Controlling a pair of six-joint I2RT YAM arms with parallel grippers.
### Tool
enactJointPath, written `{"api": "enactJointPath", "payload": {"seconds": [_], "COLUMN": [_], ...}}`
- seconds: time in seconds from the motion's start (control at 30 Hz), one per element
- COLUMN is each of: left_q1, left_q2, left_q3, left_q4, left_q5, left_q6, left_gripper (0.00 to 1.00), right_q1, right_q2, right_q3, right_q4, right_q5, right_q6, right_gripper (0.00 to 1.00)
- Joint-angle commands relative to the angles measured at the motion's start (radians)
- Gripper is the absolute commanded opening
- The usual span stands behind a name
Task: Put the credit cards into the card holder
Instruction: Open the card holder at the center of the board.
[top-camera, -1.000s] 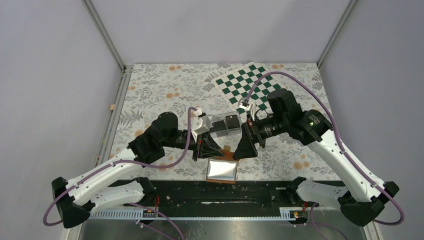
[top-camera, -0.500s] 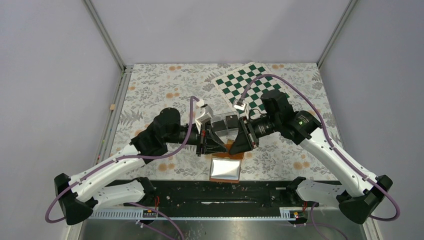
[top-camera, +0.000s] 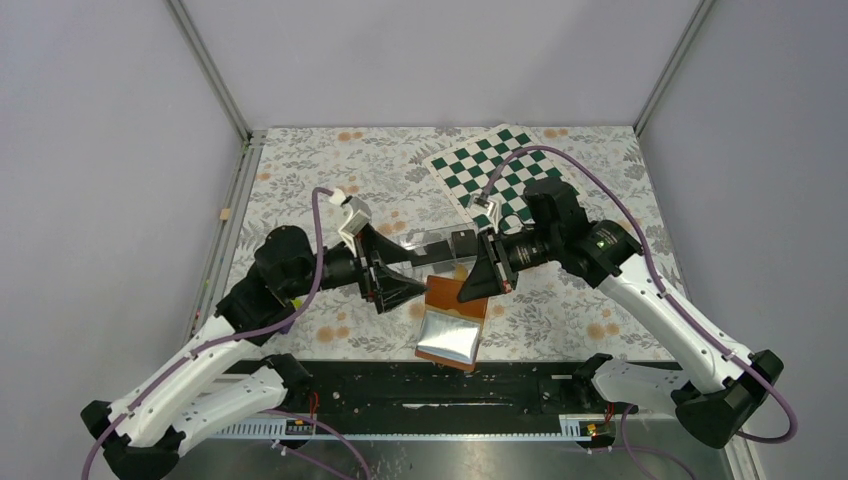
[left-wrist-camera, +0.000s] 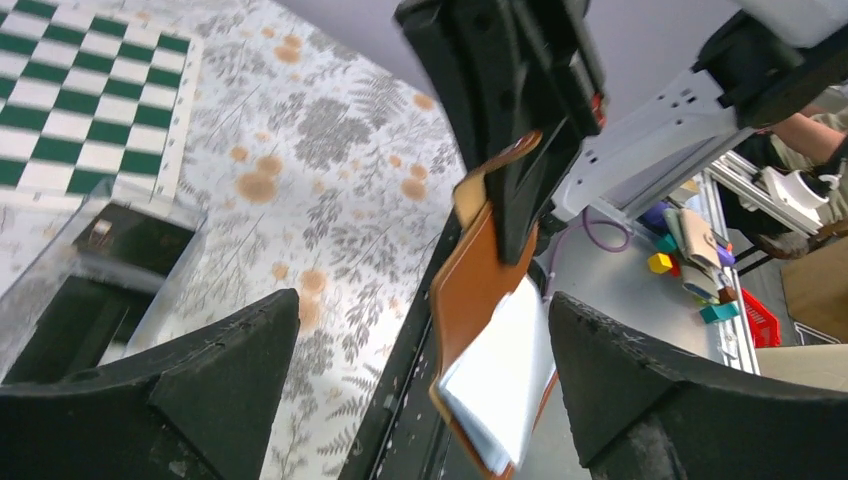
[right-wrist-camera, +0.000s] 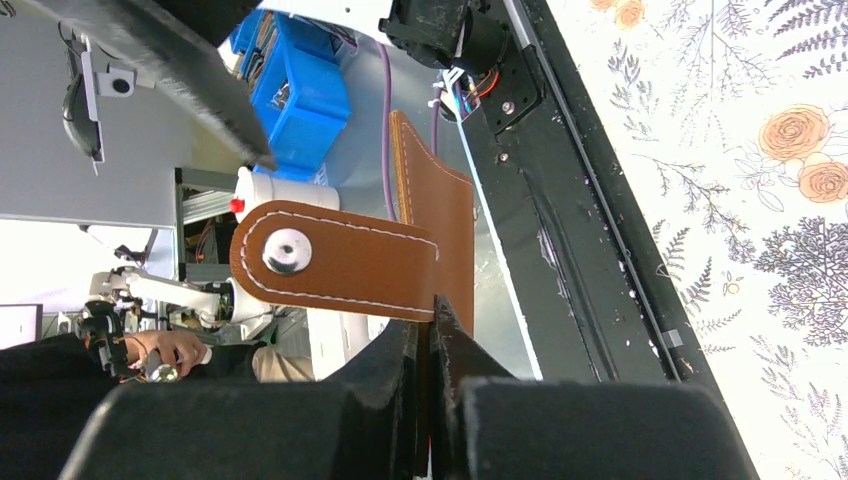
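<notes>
Left gripper (top-camera: 412, 275): gapes wide, pinches nothing, points right toward table centre over the floral tablecloth (top-camera: 310, 170). From its wrist camera: left fingers (left-wrist-camera: 200, 390) far apart at the frame's bottom corners, open air between.

Clear box (top-camera: 430, 245): sits on the cloth just behind the gripper tips. Holds the credit cards (top-camera: 463, 243) as dark stacks inside.

Card holder (top-camera: 450, 330): tan-brown, open, at centre near the table's front edge. Lies close to the left gripper's tips but apart from them. Hangs tilted from its upper end. Shows pale sleeves (top-camera: 447, 338) to the top camera and its brown cover (left-wrist-camera: 470, 290) to the right wrist camera. Cannot tell whether the lower end touches the table.

Right gripper (top-camera: 466, 292): pressed together on the holder's upper edge, pinching the leather. From its wrist camera: right fingers (right-wrist-camera: 390, 375) squeezed nearly flush with the brown edge between them. Snap tab (right-wrist-camera: 330, 262) with metal stud: sticks out sideways just past the fingertips.

Checkered mat (top-camera: 490, 170): green and white, flat on the cloth at back right, one corner near the clear box.
</notes>
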Motion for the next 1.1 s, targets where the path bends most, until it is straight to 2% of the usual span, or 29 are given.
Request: {"api": "enactJointPath", "payload": {"seconds": [0.0,0.4,1.07], "left_q1": [0.046,0.045,0.036], "left_q2": [-0.041,-0.020,0.019], "left_q3": [-0.045,-0.115,-0.066], "left_q4": [-0.123,-0.261,-0.188], "left_q5": [0.028,0.056,0.125], "left_q6": [0.024,0.085,0.025], "left_gripper": [0.94,0.87,0.77], "right_q1": [-0.028,-0.034,-0.034], "right_q2": [-0.006,0.015,0.027], "right_q3": [0.008,0.016,-0.013], "right_q4": [0.032,0.033,0.033], "right_q5": [-0.029,-0.056,-0.058], "right_q6": [0.007,0.020,0.019], "right_gripper": [0.00,0.00,0.00]}}
